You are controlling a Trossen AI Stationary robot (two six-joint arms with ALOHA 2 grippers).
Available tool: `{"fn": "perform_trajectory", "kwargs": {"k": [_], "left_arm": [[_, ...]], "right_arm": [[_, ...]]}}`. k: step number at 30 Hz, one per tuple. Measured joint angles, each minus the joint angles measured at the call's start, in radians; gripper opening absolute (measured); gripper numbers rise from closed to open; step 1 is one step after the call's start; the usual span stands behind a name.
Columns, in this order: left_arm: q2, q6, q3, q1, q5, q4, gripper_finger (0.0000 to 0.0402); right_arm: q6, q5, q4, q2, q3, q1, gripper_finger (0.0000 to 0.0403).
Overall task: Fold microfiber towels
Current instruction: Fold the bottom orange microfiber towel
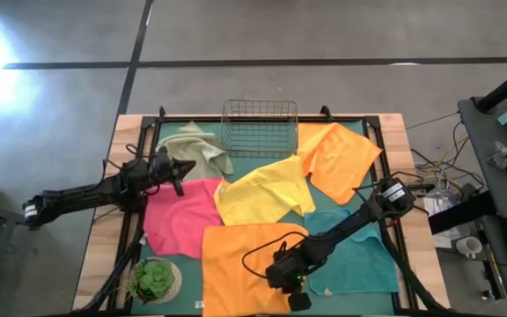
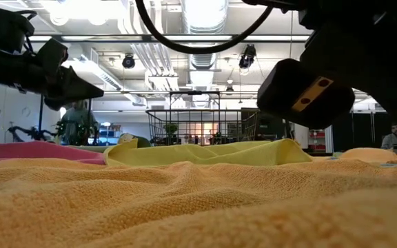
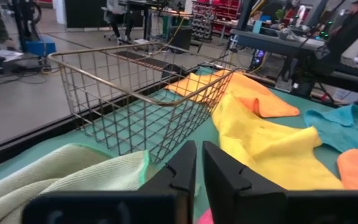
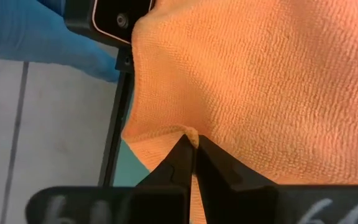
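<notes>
- left arm reaches in from the table's left edge, stretched low and roughly level, wrist pointing toward the table middle
- left gripper [image 1: 178, 173] hangs above the surface, fingers [image 3: 180, 167] nearly together, nothing between them
- right arm comes diagonally from the right side down toward the near edge, elbow bent
- right gripper [image 1: 296, 298] low at near edge, fingertips [image 4: 182, 152] pinched closed

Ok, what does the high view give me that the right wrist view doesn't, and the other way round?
Only the high view shows the whole layout: the wire basket, sage towel, pink towel, yellow towel, teal towel, far orange towel, a small plant, and the left tool near the sage towel. Only the right wrist view shows the right tool shut, pinching a fold at the near orange towel's edge. Both show that towel under the right tool.
</notes>
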Motion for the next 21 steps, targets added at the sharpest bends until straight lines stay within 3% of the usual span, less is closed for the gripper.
{"fn": "perform_trajectory", "kwargs": {"k": [4,10,17,21], "left_arm": [[0.014,-0.009,0.000,0.000,-0.024,0.000,0.0057],[0.016,-0.146,0.000,0.000,-0.044,0.012,0.0123],[0.020,-0.153,0.059,-0.004,0.227,0.052,0.0136],[0.075,-0.063,0.148,-0.026,0.285,0.043,0.0136]], "right_arm": [[0.031,0.003,-0.002,0.000,0.016,0.007,0.0008],[0.049,0.037,-0.004,-0.001,0.040,0.011,0.0008],[0.067,0.103,-0.081,-0.011,0.039,0.011,0.0008],[0.056,0.172,-0.141,-0.049,0.039,0.011,0.0008]]}}
